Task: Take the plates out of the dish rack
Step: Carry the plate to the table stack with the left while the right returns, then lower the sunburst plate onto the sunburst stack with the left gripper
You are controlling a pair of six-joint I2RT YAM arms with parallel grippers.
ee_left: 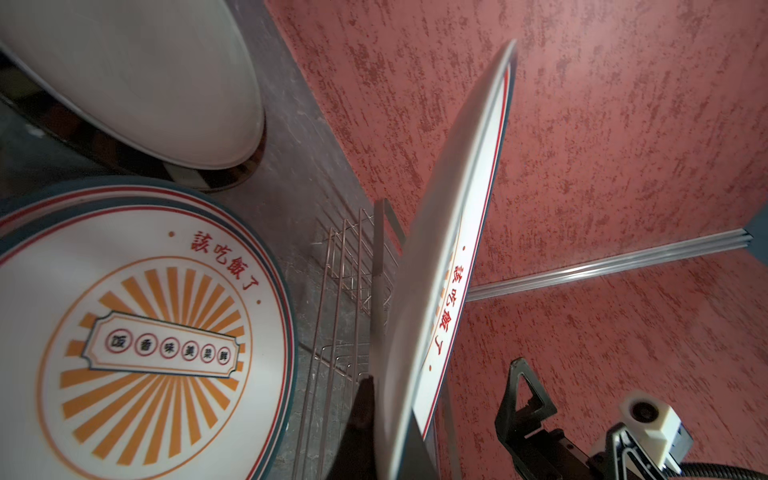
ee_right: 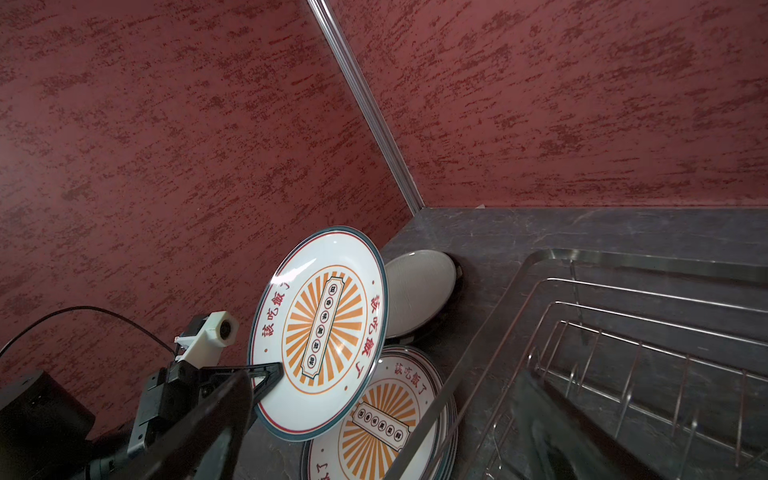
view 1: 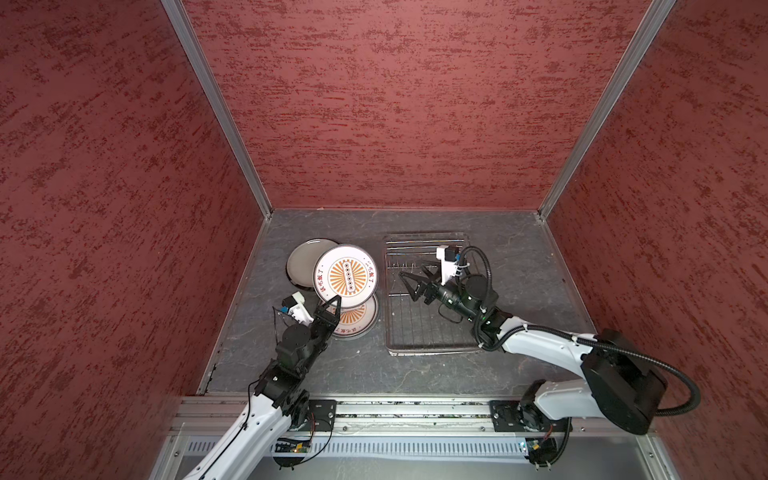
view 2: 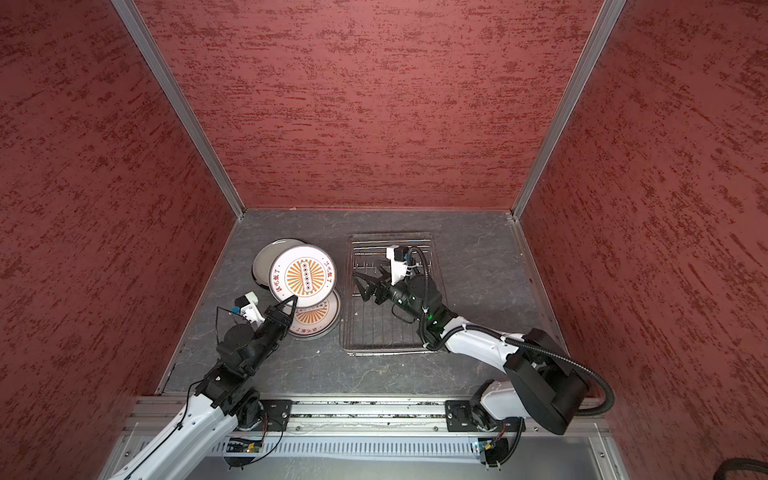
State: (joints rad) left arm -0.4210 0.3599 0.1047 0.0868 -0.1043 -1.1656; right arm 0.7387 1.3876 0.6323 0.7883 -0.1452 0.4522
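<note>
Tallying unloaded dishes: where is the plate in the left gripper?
In both top views the tilted round white orange-sunburst plate is held at its rim by the left gripper, left of the silver wire dish rack, over matching flat plates.

The grey tabletop point(view 1: 332, 374) carries the dish rack point(view 1: 415, 328) and stacked plates point(view 1: 361, 322) beside it.

Raised plate point(view 1: 345, 276): white face, orange sunburst centre, red characters, thin red line inside a dark teal rim. Flat plate point(view 1: 361, 322) at its 5 o'clock: same pattern. Plain plate point(view 1: 300, 259) at its 10 o'clock: off-white, unpatterned. Striped plate point(ee_left: 224, 174) beneath it: dark rim with pale stripes. Dish rack point(view 1: 415, 328): silver wire grid. Desk point(view 1: 519, 270): dark grey, pale marbled veining. Walls point(view 1: 395, 104): red, mottled with darker streaks. Left claw point(view 1: 335, 300) and right claw point(view 1: 411, 271): black.
</note>
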